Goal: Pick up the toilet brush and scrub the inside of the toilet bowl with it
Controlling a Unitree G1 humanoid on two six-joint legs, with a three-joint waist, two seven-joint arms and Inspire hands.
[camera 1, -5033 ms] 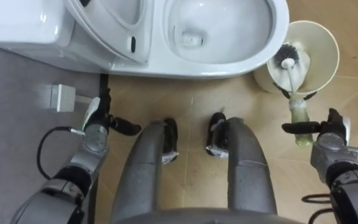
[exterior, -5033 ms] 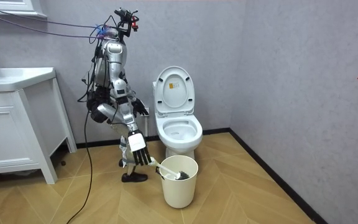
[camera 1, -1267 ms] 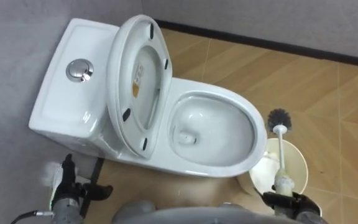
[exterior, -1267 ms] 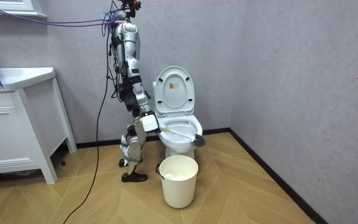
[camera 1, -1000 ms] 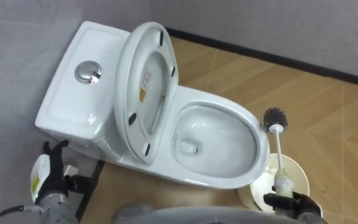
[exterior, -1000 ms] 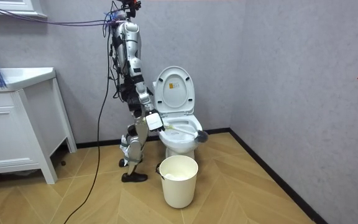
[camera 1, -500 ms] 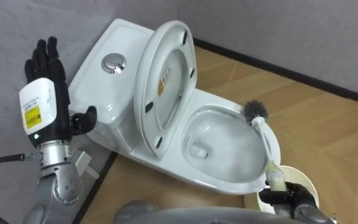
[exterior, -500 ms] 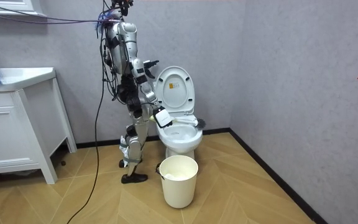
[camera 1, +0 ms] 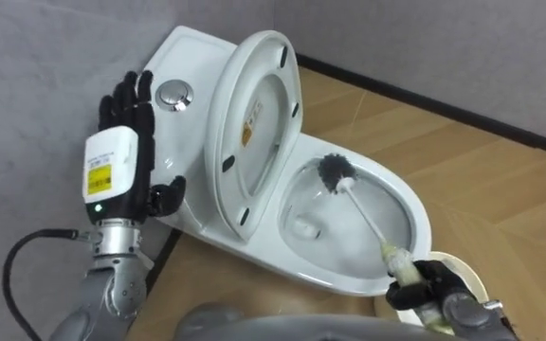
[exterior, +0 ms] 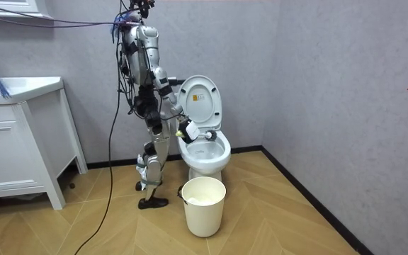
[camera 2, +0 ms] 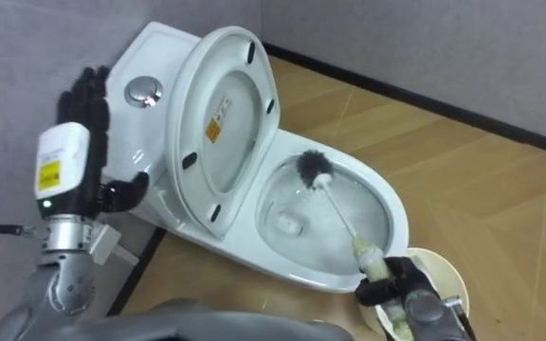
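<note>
The white toilet (camera 1: 387,194) stands with its lid (camera 1: 254,114) raised against the tank. A toilet brush has its dark bristle head (camera 1: 335,171) over the bowl, at the back, and its white shaft slants toward the front rim. My right hand (camera 1: 434,289) is shut on the brush's pale handle (camera 1: 398,267) just past the bowl's near rim. My left hand (camera 1: 121,161) is held up with straight fingers, open and empty, in front of the tank, left of the lid. In the room view I stand upright close beside the toilet (exterior: 205,149).
A cream bucket (exterior: 204,205) stands on the wooden floor in front of the toilet; its rim (camera 1: 472,279) shows under my right hand. The flush button (camera 1: 171,93) sits on the tank. A white vanity cabinet (exterior: 20,142) is at the room view's left. Grey walls close off the corner.
The brush head has moved from the bowl's far rim toward the lid. My left hand has moved right, nearer the tank. Earlier I rose and lifted the brush out of the bucket.
</note>
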